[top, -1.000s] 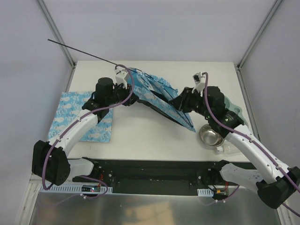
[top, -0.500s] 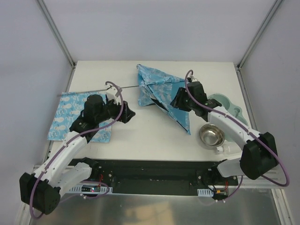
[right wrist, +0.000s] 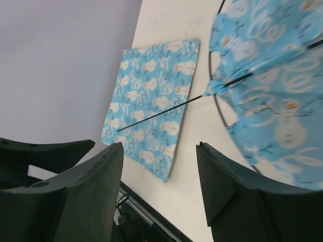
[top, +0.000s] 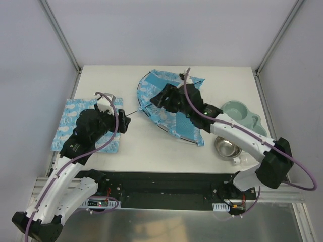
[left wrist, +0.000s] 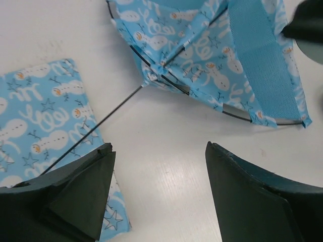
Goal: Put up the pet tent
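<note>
The pet tent (top: pixel 181 126) lies slumped at the middle back of the table, blue fabric with a white print and a dark wire rim. In the left wrist view the pet tent (left wrist: pixel 212 60) has one thin black pole (left wrist: pixel 86 138) sticking out of a corner and running across the mat. My left gripper (top: pixel 122 120) sits left of the tent, open (left wrist: pixel 159 147), with only bare table between its fingers. My right gripper (top: pixel 164 98) hovers over the tent's top, open (right wrist: pixel 159 146) and holding nothing. The right wrist view shows the tent (right wrist: pixel 272 101) and the pole (right wrist: pixel 161 116).
A flat mat (top: pixel 68 123) of the same blue print lies at the left, also visible as the mat (left wrist: pixel 40 116) and the mat (right wrist: pixel 156 111). At the right stand a pale green double bowl (top: pixel 237 112), a steel bowl (top: pixel 227 146) and a small clear bottle (top: pixel 239 160).
My left gripper opened, let go of the tent's edge and drew back to the near left. The tent dropped and spread flatter. My right gripper opened and moved left over the tent.
</note>
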Robot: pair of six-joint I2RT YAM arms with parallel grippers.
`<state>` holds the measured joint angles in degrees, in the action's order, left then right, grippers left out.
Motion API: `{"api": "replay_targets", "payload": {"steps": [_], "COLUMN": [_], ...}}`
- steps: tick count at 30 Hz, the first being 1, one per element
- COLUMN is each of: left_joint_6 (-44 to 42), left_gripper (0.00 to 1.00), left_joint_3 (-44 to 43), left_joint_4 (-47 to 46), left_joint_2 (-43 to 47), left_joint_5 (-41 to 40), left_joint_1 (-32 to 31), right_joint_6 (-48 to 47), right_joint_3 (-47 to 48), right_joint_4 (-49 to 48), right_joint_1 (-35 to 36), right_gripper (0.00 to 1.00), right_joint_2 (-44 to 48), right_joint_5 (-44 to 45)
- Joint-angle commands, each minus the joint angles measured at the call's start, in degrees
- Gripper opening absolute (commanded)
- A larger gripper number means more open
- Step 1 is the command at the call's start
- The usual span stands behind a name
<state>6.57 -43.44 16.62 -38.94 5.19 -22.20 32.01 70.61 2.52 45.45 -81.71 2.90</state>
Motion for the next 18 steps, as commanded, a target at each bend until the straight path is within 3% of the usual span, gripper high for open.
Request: {"api": "replay_targets", "payload": {"steps": [1, 4, 10, 18], "left_joint_6": [0.64, 1.95, 5.38, 9.16], "left_gripper": [0.74, 0.75, 0.76, 0.77], "left_joint_3": [-8.66, -13.15, -17.64, -17.38], "left_joint_4": [4.63, 9.46, 17.82, 23.19], "left_joint_2": [2.90, 4.31, 9.49, 15.64], "left_joint_5": [-9.92, -13.52, -16.88, -16.71], "left_joint_1": [-0.48, -0.48, -0.48, -0.48], "right_joint_6": [16.39, 23.61, 25.38, 29.95], "right_joint_3": [1.81, 4.79, 13.58, 21.23], "right_joint_4": [-8.66, -13.23, -18.15, -27.31], "right_joint_1": [7.00, 10.79, 16.59, 16.86], "right_gripper": [0.66, 0.70, 0.73, 0.73], "right_joint_2": [-9.67, -18.63, -32.79, -46.77], "right_joint_5": [6.85, 9.49, 20.29, 26.98]}}
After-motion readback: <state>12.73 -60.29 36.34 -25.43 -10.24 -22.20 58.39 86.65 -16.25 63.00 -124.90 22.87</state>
